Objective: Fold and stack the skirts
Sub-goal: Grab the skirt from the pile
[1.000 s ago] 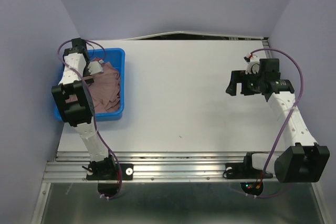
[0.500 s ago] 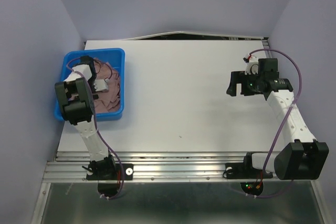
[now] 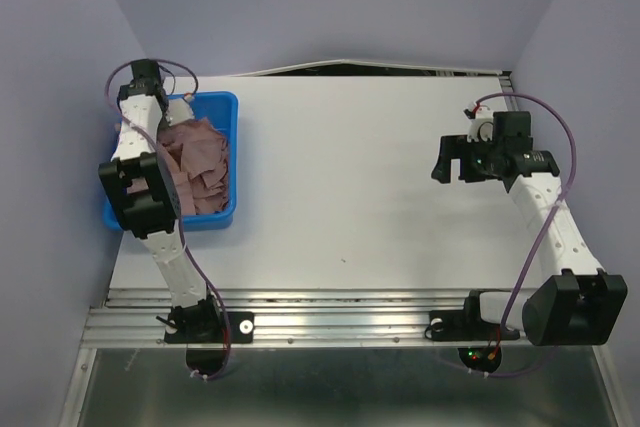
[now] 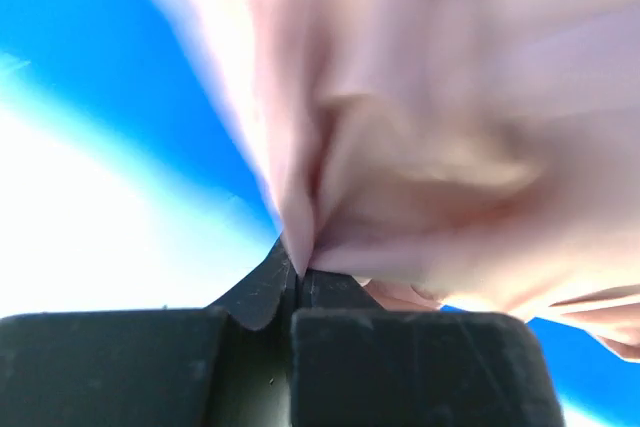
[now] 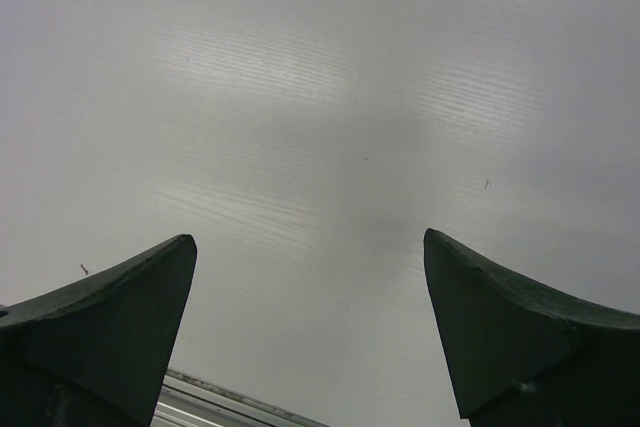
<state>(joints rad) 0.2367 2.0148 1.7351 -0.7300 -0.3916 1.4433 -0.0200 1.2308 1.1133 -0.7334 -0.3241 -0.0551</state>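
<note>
1. The skirts [image 3: 205, 162] lie as a crumpled mauve-pink heap inside the blue bin [image 3: 225, 219], at the upper left of the overhead view. All the cloth in view is in that bin.
2. The left gripper [image 4: 297, 269] sits over the bin's far-left corner, its fingers pressed together and pinching a fold of cloth at the tips. In the wrist view the cloth fans out from the pinch, blurred. A grip on a single fold probably serves to draw one skirt free of the heap.
3. The right gripper [image 5: 309, 239] has its fingers spread and holds nothing. It hangs above the bare table [image 3: 350, 177] at the right, well apart from the bin, apparently waiting where a skirt could be laid flat.
4. Obstacles:
   - The bin walls enclose the heap.
   - The left arm [image 3: 140, 197] overlaps the bin's left edge.
   - A cable [image 3: 180, 72] loops beside the gripper.
   - The tangled layers may come up together.
</note>
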